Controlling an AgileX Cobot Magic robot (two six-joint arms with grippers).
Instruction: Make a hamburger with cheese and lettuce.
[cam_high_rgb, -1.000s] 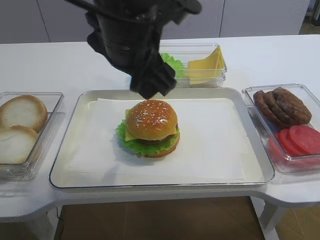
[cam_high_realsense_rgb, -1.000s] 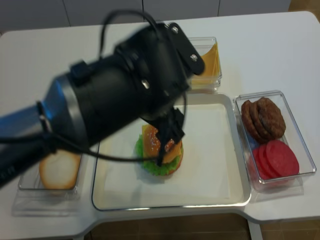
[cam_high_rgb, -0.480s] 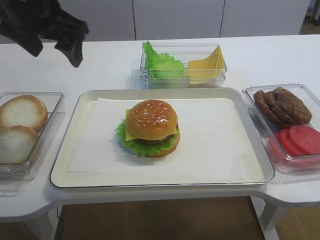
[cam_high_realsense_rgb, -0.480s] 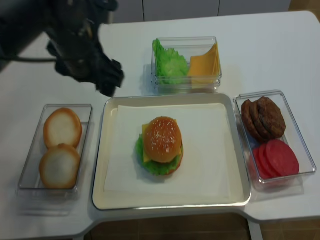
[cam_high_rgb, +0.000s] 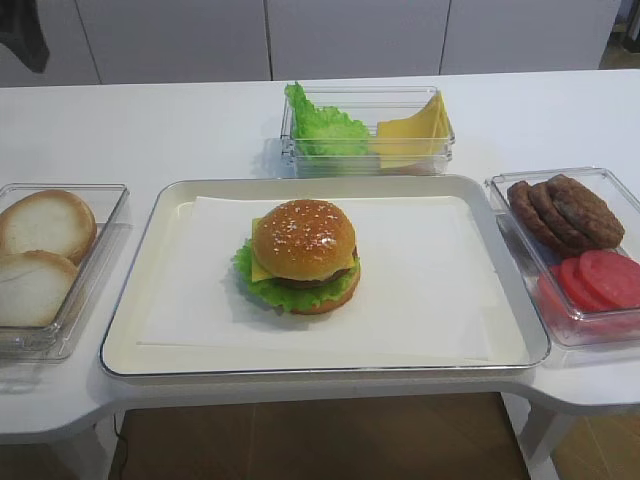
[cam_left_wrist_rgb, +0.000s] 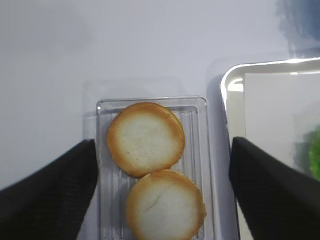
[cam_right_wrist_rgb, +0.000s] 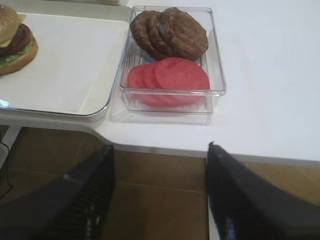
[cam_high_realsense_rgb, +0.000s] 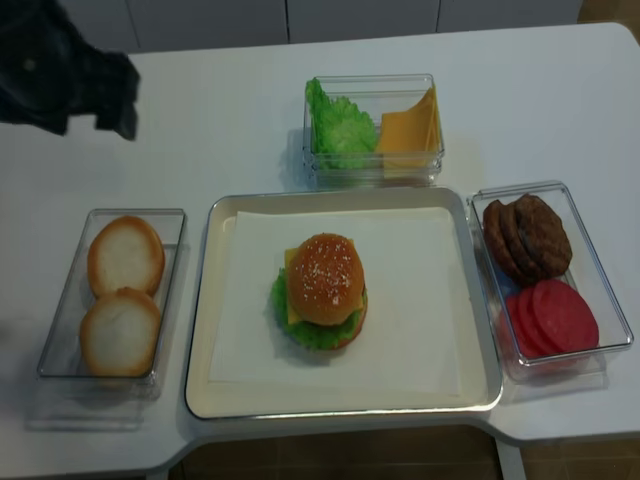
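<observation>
The hamburger (cam_high_rgb: 300, 255) stands on the paper in the metal tray (cam_high_rgb: 130, 340), topped by a sesame bun. The cheese (cam_high_rgb: 258, 268) shows as a yellow corner under the bun, and the lettuce (cam_high_rgb: 290, 292) frills out below it. The hamburger also shows in the realsense view (cam_high_realsense_rgb: 322, 290) and at the left edge of the right wrist view (cam_right_wrist_rgb: 12, 45). My left gripper (cam_left_wrist_rgb: 162, 142) is open and empty, high above the bun box; its arm (cam_high_realsense_rgb: 60, 70) is at the far left. My right gripper (cam_right_wrist_rgb: 159, 146) is open and empty, off the table's front edge.
A clear box (cam_high_rgb: 105, 195) at the left holds two pale bun halves (cam_left_wrist_rgb: 145, 137). A clear box (cam_high_rgb: 365, 95) at the back holds a lettuce heap and cheese slices. A clear box (cam_high_rgb: 600, 178) at the right holds patties (cam_right_wrist_rgb: 170, 32) and tomato slices (cam_right_wrist_rgb: 170, 77).
My left arm has pulled away from above the hamburger to the far left and now sits over the bun box. The hamburger has not moved.
</observation>
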